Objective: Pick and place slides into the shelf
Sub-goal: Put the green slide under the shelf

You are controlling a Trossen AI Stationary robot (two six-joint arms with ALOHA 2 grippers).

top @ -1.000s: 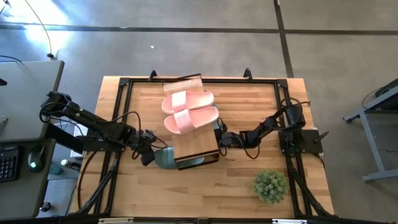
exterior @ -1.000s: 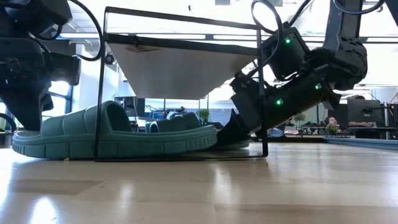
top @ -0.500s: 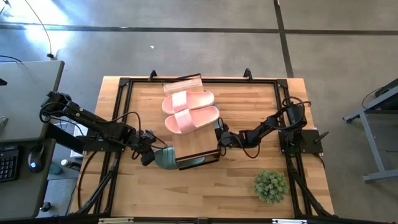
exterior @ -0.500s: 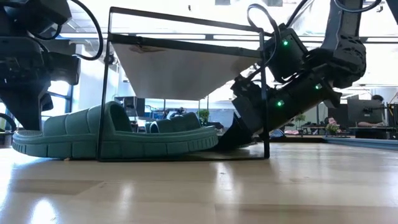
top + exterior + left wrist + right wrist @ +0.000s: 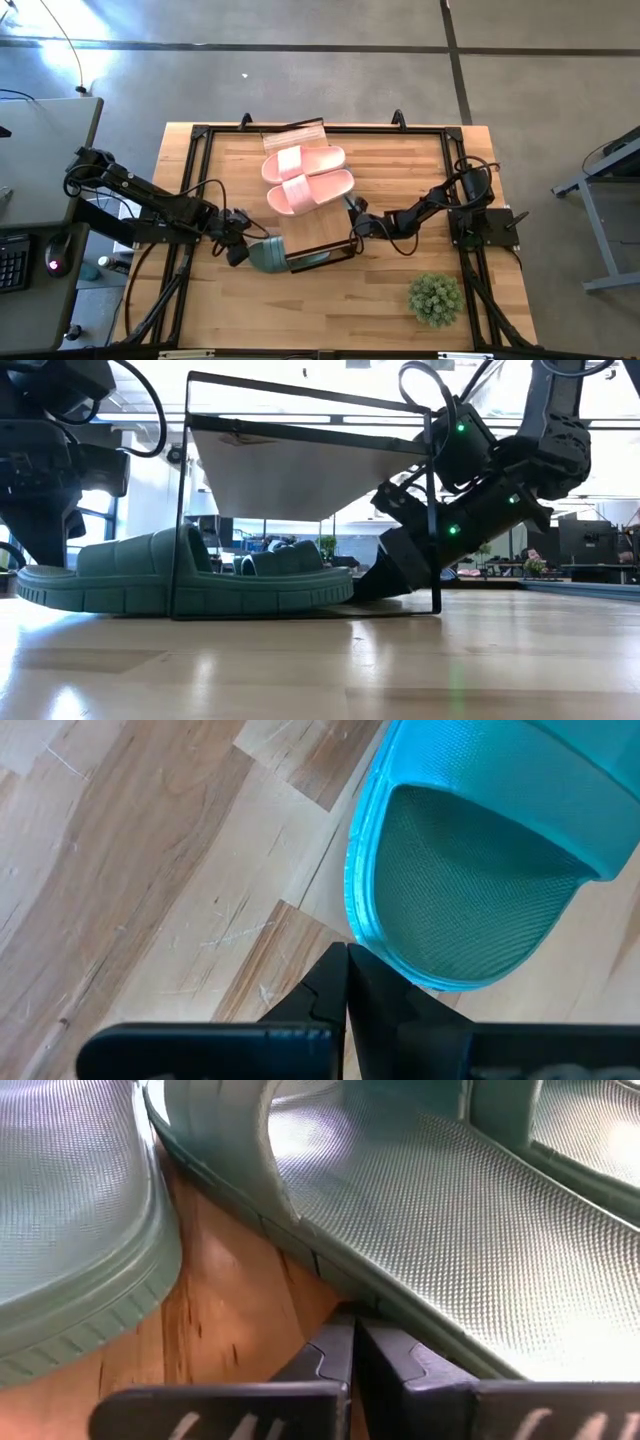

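The shelf [image 5: 322, 232], a light wood plank on a thin black frame [image 5: 300, 475], stands mid-table with two pale pink slides [image 5: 305, 178] lying on its top. Underneath lie sage-green slides; one [image 5: 266, 255] sticks out past the shelf's left side, sole flat on the table [image 5: 150, 578]. My left gripper [image 5: 240, 250] is shut at that slide's rounded end. My right gripper [image 5: 353, 228] is shut and reaches under the shelf from the right [image 5: 368, 588], between two green slides [image 5: 450, 1210] [image 5: 70, 1210]. My left gripper touches the rim of the green slide's rounded end [image 5: 362, 932] with its shut fingertips, slanting down from the table's left. The slide lies flat on the table. My right gripper sets its shut fingertips against the side edge of a green slide's sole [image 5: 345, 1292], slanting down from the table's right, under the shelf. That slide lies flat on the table.
A small green potted plant [image 5: 435, 297] stands at the near right. A black metal frame [image 5: 200, 135] runs around the tabletop. Bare wood lies near the front edge [image 5: 320, 660] and to the shelf's far left and right.
The shelf's near end has slid a little toward the table's right, so more of the green slide shows on its left. My right gripper has rolled and tipped slightly while its tips stay at the slide. Both stay shut.
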